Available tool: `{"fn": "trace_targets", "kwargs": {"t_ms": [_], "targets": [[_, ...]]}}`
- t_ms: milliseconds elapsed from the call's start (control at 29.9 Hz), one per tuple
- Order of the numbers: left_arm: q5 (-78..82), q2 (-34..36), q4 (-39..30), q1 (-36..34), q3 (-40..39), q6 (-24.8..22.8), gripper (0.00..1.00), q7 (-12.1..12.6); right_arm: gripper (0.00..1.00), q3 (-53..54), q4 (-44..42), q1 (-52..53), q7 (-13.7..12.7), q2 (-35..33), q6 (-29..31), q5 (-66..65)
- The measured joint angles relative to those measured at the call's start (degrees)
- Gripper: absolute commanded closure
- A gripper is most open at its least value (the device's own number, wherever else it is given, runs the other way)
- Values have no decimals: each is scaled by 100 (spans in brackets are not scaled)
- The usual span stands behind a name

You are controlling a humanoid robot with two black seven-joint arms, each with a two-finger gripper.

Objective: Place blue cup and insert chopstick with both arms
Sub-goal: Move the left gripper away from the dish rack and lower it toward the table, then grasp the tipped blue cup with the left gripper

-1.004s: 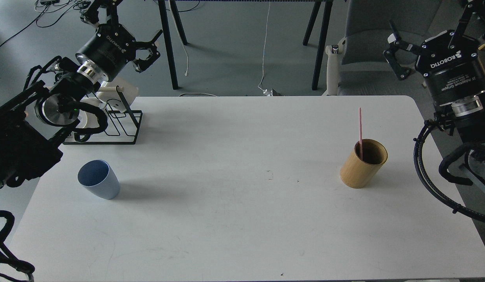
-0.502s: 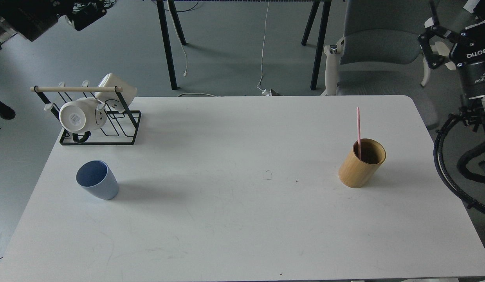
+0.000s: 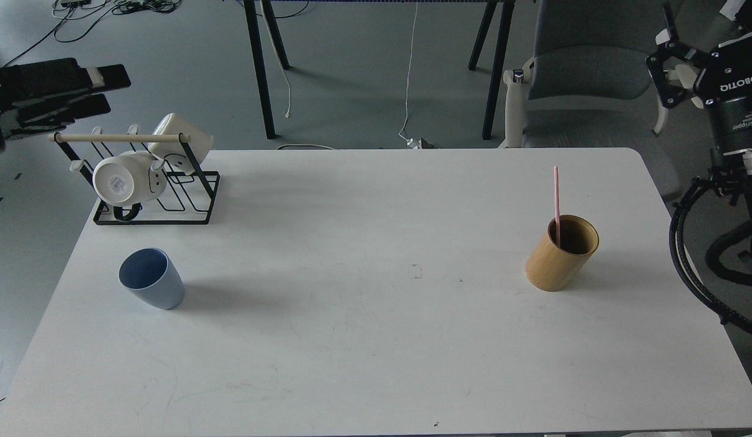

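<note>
Blue cup (image 3: 151, 278) upright, well below-right of left gripper (image 3: 105, 88), state unclear. Chopstick (image 3: 557, 203) standing upright, below-left of right gripper (image 3: 670, 70), spread, empty.

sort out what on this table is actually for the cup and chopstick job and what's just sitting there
For the job:
blue cup, upright at the table's left
chopstick, standing in the bamboo holder
left gripper, blurred
right gripper, open

Just lying about:
mug rack with white mugs
grey chair behind the table
</note>
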Motion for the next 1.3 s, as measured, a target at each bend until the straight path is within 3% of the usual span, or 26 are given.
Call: {"fn": "trace_targets", "kwargs": {"t_ms": [167, 435, 836, 1037, 1305], "targets": [[628, -705, 1149, 126, 387, 0, 0, 0, 1, 6, 1, -35, 0, -25, 0, 0], [2108, -980, 1235, 569, 737, 362, 0, 1, 1, 6, -9, -65, 0, -26, 0, -1], [2686, -1091, 1379, 1113, 822, 839, 1, 3, 1, -12, -5, -141, 0, -1, 0, -1], [2688, -1364, 1556, 1234, 828, 885, 10, 3, 1, -34, -10, -160, 0, 2, 0, -3], [2657, -1755, 2018, 1420, 826, 887, 12, 3, 1, -46, -18, -236, 0, 9, 0, -9]]}}
